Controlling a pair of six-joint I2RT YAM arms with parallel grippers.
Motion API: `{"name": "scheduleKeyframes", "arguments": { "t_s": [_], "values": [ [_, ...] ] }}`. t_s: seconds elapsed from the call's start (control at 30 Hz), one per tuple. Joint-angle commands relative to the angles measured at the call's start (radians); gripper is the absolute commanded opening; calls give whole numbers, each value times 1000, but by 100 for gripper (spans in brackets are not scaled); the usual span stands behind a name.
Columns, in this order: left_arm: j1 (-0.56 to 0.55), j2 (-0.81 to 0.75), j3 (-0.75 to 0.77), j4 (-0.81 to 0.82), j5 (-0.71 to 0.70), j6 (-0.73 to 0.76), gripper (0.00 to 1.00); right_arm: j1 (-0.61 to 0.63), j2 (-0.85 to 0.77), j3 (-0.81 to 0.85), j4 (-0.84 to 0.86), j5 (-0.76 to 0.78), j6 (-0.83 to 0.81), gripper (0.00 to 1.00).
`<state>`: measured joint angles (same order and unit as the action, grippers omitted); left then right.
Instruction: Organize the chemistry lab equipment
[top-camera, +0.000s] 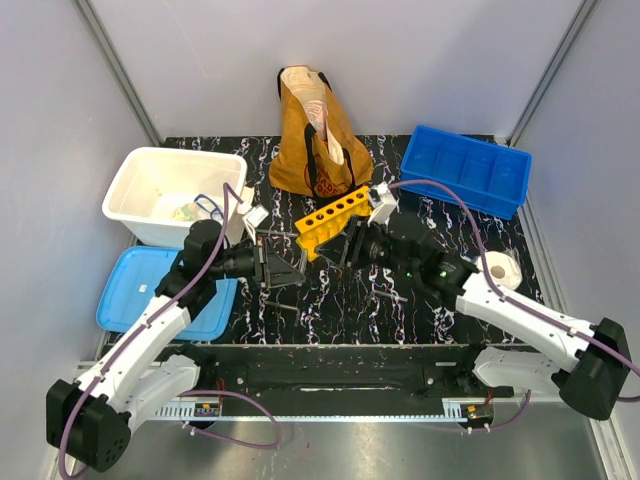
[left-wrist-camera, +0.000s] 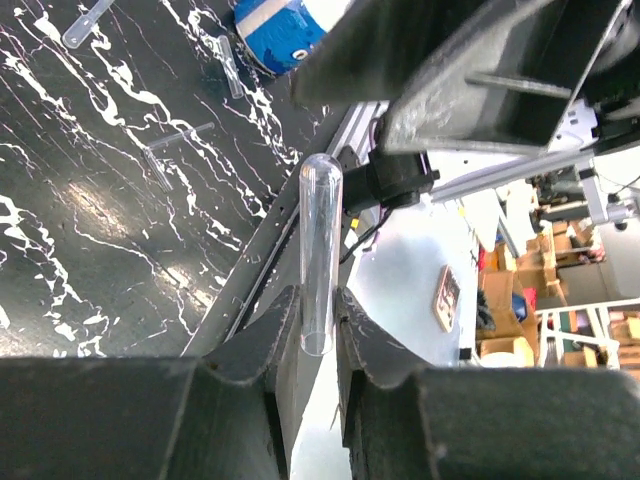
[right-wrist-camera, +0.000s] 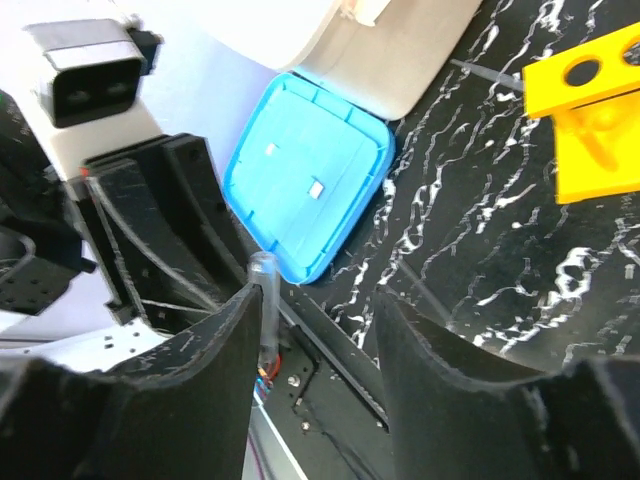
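Note:
A clear test tube (left-wrist-camera: 318, 250) stands pinched between my left gripper's (left-wrist-camera: 318, 300) fingers, rounded end pointing away toward the right arm. My right gripper (right-wrist-camera: 318, 300) is open, jaws well apart, and the tube's (right-wrist-camera: 263, 295) rounded end is clear of its left finger. In the top view the left gripper (top-camera: 278, 268) and the right gripper (top-camera: 352, 245) face each other at mid-table, just in front of the yellow test-tube rack (top-camera: 333, 212), which also shows in the right wrist view (right-wrist-camera: 590, 120). Thin loose tubes (left-wrist-camera: 180, 135) lie on the black marbled table.
A white bin (top-camera: 150, 180) stands at the back left, with a blue lid (top-camera: 135, 285) in front of it. The mustard-brown tote bag (top-camera: 315, 140) is at the back centre and a blue compartment tray (top-camera: 465, 170) at the back right. A white roll (top-camera: 503, 268) sits by the right arm.

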<state>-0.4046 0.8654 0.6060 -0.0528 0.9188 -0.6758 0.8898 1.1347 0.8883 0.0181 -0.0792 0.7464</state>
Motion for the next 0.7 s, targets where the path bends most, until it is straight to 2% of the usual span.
{"name": "scheduleKeyframes", "arguments": {
  "t_s": [0.0, 0.17, 0.23, 0.43, 0.67],
  "values": [
    [-3, -8, 103, -109, 43, 149, 3, -72, -38, 86, -156, -166, -90, 57],
    [-23, 1, 161, -234, 14, 266, 5, -103, 26, 207, -283, -400, -222, 68],
    [-34, 9, 176, -269, 3, 303, 5, -103, 66, 241, -300, -467, -229, 68],
    [-65, 23, 189, -306, -23, 343, 5, -103, 172, 313, -293, -609, -213, 63],
    [-73, 23, 186, -302, -15, 349, 5, -103, 237, 350, -305, -599, -219, 55]
  ]
}}
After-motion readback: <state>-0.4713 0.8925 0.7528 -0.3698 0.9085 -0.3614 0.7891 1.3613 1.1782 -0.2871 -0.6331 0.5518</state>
